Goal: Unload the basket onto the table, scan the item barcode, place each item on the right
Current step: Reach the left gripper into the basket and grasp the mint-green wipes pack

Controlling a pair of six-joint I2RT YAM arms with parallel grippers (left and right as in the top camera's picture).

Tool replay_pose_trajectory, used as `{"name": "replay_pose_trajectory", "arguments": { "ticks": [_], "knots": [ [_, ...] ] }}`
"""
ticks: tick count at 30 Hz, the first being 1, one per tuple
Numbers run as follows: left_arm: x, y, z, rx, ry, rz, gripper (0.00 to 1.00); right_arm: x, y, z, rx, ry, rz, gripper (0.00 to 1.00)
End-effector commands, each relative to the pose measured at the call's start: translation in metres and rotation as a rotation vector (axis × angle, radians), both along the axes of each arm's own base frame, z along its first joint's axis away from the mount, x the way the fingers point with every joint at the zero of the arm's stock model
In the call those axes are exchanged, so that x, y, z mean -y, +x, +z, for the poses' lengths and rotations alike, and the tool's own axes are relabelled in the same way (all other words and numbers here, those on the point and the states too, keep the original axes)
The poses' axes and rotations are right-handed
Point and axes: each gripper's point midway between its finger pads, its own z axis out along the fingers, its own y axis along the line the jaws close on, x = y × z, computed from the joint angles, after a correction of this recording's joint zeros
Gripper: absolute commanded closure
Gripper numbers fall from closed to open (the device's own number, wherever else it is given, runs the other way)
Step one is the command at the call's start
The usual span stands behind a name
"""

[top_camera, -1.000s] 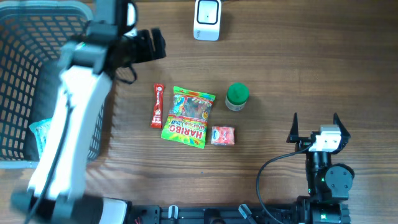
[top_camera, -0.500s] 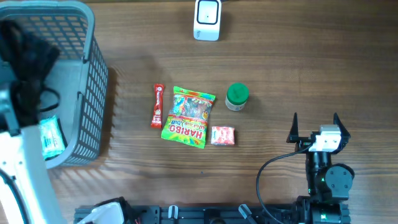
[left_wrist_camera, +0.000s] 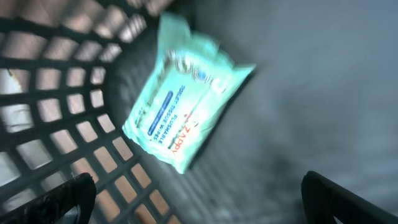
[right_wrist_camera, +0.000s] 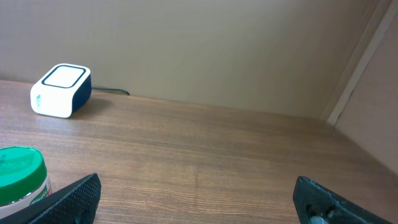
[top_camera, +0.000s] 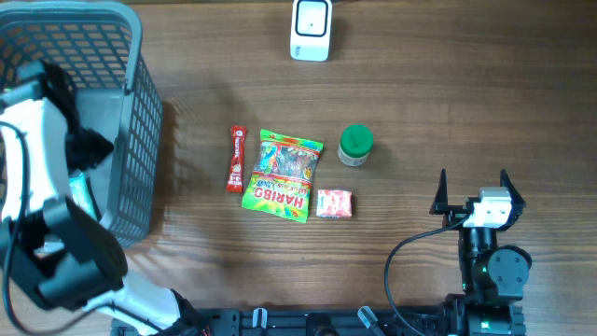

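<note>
My left claw (left_wrist_camera: 202, 199) gapes empty inside the basket (left_wrist_camera: 56, 93), wipes pack (left_wrist_camera: 186, 112) just beneath it; I reckon the pack next needs picking up, my right claw (top_camera: 472, 191) open, idle.

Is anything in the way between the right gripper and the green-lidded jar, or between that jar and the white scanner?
Nothing visible. Bare table lies between the right gripper and the green-lidded jar, and between the jar and the white scanner. The Haribo bag and pink candy lie beside the jar, off both paths.
</note>
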Motion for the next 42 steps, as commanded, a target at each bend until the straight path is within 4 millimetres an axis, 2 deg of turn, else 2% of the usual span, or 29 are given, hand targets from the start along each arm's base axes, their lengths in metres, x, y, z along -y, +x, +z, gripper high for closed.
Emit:
{"name": "replay_pose_trajectory", "arguments": {
  "ticks": [1,5,10,16,22,34,36,42],
  "knots": [
    [-0.009,-0.032,-0.039,-0.235,0.029,-0.055,0.0,-0.002,0.0,0.001,0.005,-0.011,0.011,0.0],
    [-0.009,-0.039,-0.058,-0.276,0.03,-0.057,0.0,-0.002,0.0,0.001,0.005,-0.011,0.011,0.0],
    [-0.034,-0.052,-0.045,-0.349,0.16,-0.053,0.0,-0.002,0.0,0.001,0.005,-0.011,0.011,0.0],
    [-0.061,-0.051,-0.052,-0.26,0.193,0.03,0.0,-0.002,0.0,0.001,0.005,-0.011,0.011,0.0],
    [-0.057,-0.056,-0.075,-0.216,0.14,0.062,0.0,-0.002,0.0,0.001,0.005,-0.011,0.011,0.0],
    [-0.05,-0.07,-0.104,-0.216,0.145,0.065,0.0,-0.002,0.0,0.001,0.005,-0.012,0.011,0.0],
    [-0.055,-0.066,-0.106,-0.182,0.158,0.078,0.0,-0.002,0.0,0.001,0.005,-0.011,0.011,0.0],
    [-0.05,-0.025,-0.126,-0.002,0.003,-0.055,0.0,-0.002,0.0,0.001,0.005,-0.011,0.011,0.0]
  ]
}}
